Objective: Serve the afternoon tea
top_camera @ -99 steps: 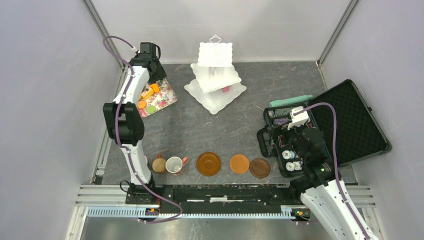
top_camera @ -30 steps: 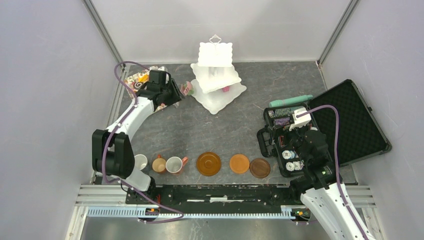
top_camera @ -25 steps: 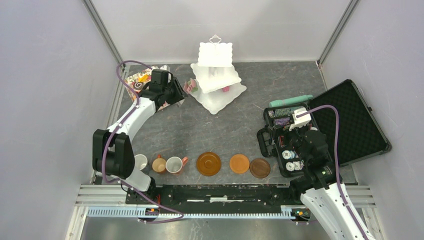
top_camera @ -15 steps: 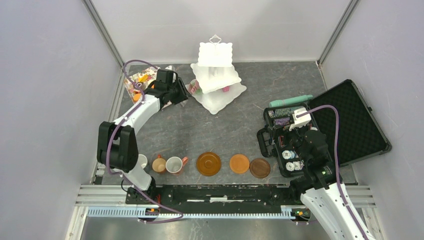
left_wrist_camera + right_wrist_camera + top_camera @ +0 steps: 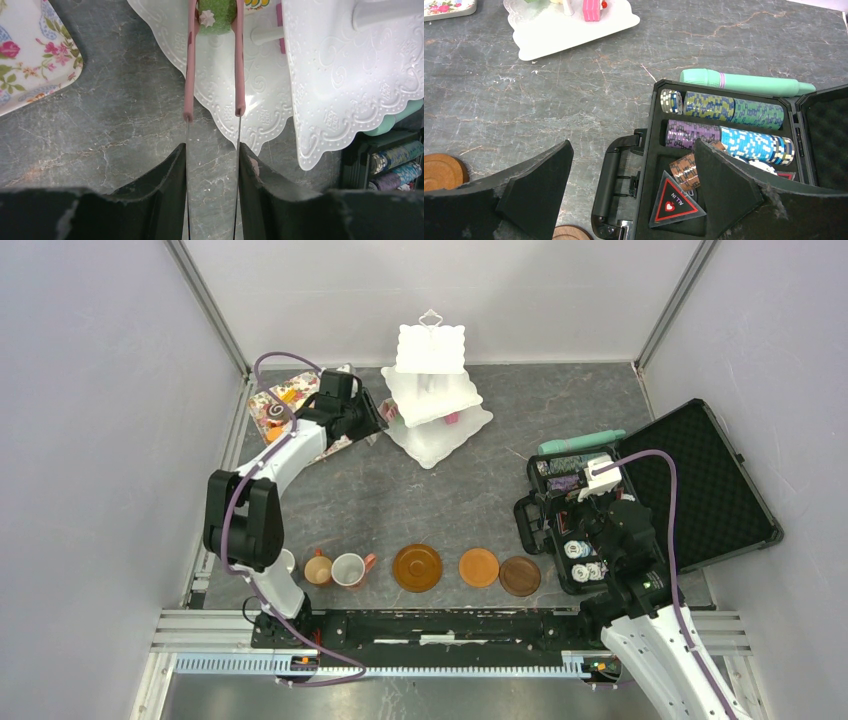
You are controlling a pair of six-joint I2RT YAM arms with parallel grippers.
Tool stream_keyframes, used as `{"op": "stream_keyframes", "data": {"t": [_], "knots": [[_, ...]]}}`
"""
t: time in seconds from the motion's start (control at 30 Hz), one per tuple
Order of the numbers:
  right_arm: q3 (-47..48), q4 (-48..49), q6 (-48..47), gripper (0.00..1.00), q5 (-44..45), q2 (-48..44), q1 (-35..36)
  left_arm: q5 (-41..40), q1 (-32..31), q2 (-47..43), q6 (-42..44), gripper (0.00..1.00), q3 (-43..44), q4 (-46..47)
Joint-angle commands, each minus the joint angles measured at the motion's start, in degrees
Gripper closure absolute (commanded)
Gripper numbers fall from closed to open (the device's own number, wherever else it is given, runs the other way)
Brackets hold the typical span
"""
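My left gripper (image 5: 368, 422) (image 5: 212, 147) is shut on a pair of pink-tipped tongs (image 5: 189, 75). The tongs pinch a green toy cake (image 5: 216, 11) (image 5: 389, 412) over the left edge of the lowest tier of the white three-tier stand (image 5: 440, 440) (image 5: 260, 95). A pink cake (image 5: 590, 10) sits on that tier. Three mugs (image 5: 348, 570) and three brown saucers (image 5: 418, 567) line the near edge. My right gripper (image 5: 592, 532) (image 5: 633, 150) is open above the chip case, holding nothing.
The floral tray (image 5: 285, 405) (image 5: 30, 50) with more toy cakes lies at the back left. An open black case of poker chips (image 5: 700, 480) (image 5: 724, 130) fills the right side. A mint-green cylinder (image 5: 582, 442) (image 5: 744, 82) lies behind it.
My left arm has swung right from the floral tray to the stand's lowest tier, carrying the tongs and green cake. The right arm has not moved.
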Motion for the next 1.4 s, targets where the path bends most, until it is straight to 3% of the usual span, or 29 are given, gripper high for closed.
{"op": "stream_keyframes", "data": {"t": [0.0, 0.17, 0.53, 0.87, 1.17, 1.37], "knots": [[-0.17, 2.3, 0.31, 0.02, 0.01, 0.05, -0.01, -1.09, -0.24, 1.04, 1.06, 0.55, 3.81, 0.65], [-0.21, 2.18, 0.4, 0.02, 0.22, 0.12, 0.0, -0.57, -0.24, 1.08, 1.51, 0.48, 4.32, -0.14], [-0.26, 2.19, 0.39, 0.02, -0.04, 0.15, -0.05, -1.74, -0.19, -2.25, 2.61, 0.48, 4.48, -3.34], [-0.26, 2.14, 0.36, 0.02, -0.28, -0.37, -0.02, -6.0, 1.22, -11.47, 6.09, 0.48, 3.46, -10.88], [-0.43, 2.42, 0.49, 0.02, -1.22, -0.38, -0.02, -11.51, 8.73, -15.82, 6.58, 0.48, 3.11, -19.71], [-0.44, 2.49, 0.5, 0.02, -1.22, -0.37, 0.03, -16.57, 13.26, -10.65, 8.89, 0.48, 8.26, -25.04]]}}
